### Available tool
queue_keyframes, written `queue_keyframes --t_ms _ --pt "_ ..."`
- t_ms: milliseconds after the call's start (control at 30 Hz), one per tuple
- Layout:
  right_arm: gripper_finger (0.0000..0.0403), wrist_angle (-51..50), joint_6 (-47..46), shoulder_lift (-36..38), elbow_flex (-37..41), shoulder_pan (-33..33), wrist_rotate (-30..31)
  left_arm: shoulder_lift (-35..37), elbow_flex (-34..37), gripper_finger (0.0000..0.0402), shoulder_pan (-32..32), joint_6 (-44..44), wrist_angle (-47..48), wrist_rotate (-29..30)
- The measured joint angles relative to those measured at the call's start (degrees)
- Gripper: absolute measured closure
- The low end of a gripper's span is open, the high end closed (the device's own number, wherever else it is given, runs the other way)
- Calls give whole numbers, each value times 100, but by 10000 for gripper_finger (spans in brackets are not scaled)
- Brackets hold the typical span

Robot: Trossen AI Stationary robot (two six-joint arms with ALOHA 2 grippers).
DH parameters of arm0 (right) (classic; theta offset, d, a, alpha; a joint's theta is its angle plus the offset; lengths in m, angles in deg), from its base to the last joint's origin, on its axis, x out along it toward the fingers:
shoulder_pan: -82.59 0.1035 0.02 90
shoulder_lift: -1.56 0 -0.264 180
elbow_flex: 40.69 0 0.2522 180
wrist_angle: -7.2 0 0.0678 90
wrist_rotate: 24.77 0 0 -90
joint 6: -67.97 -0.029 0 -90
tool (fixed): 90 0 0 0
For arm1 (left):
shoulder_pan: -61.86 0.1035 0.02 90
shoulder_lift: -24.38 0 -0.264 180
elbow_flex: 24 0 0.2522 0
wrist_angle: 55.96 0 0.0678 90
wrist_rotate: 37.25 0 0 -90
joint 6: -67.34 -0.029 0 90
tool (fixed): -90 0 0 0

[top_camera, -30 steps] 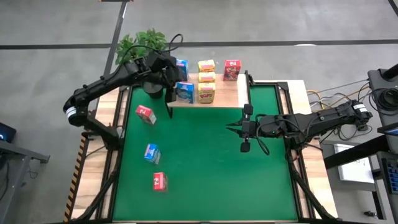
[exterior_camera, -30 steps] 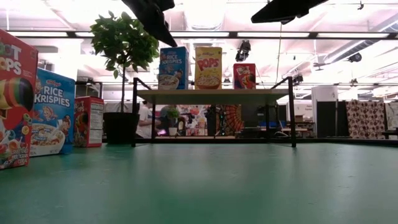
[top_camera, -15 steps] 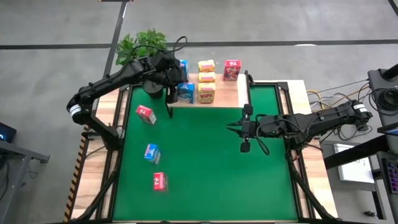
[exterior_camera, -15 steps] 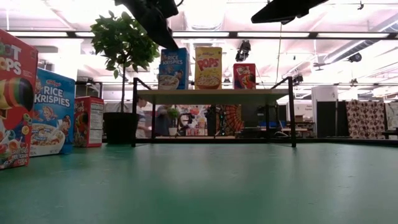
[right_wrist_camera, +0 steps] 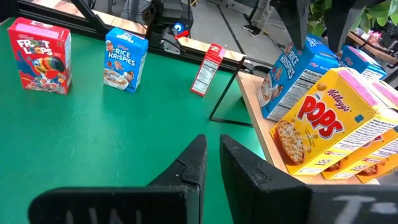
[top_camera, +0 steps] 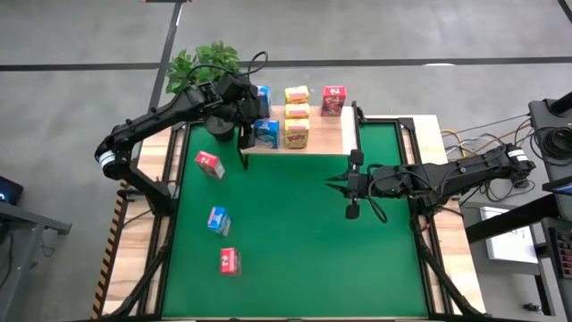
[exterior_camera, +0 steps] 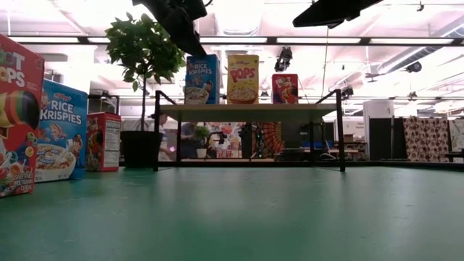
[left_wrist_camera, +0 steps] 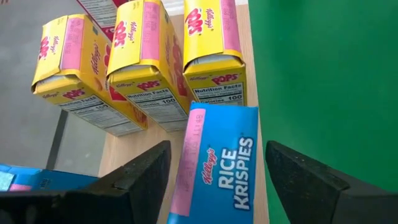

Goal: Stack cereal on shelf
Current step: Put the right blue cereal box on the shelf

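Note:
The shelf [top_camera: 326,132] stands at the mat's far edge. On it are two blue cereal boxes [top_camera: 265,132], three yellow ones [top_camera: 297,114] and a red one [top_camera: 333,100]. My left gripper [left_wrist_camera: 217,180] is open above the shelf's left end. Its fingers stand on either side of the near blue box [left_wrist_camera: 217,165] with a gap on each side. That box stands upright on the shelf [exterior_camera: 202,78]. Two red boxes [top_camera: 209,164] and a blue one [top_camera: 218,220] stand on the green mat at the left. My right gripper [top_camera: 345,184] hangs shut over the mat's right half.
A potted plant [top_camera: 201,63] stands just beyond the shelf's left end, under my left arm. The shelf's thin black legs [exterior_camera: 156,138] reach down to the mat. The mat's middle and near part [top_camera: 304,241] is bare green.
The near blue box on the shelf stood upright half a second ago and still stands upright. My left gripper stays over it.

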Motion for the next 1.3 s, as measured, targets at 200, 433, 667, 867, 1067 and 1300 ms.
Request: queue_keyframes --t_ms 200,433,667,867,1067,1300 --pt "369 0 -6 0 0 0 0 2 0 118 0 -35 -149 -2" --pt "369 0 3 0 0 0 0 -35 0 107 33 -101 -187 0" --pt "369 -1 6 0 0 -2 0 -153 2 124 68 -157 -148 11" --pt "369 -2 9 0 0 -2 0 -157 2 151 68 -160 -128 12" --pt "369 -2 9 0 0 -1 0 -157 2 179 68 -160 -70 11" --pt "369 -2 9 0 0 -2 0 -157 2 198 68 -160 -66 11"
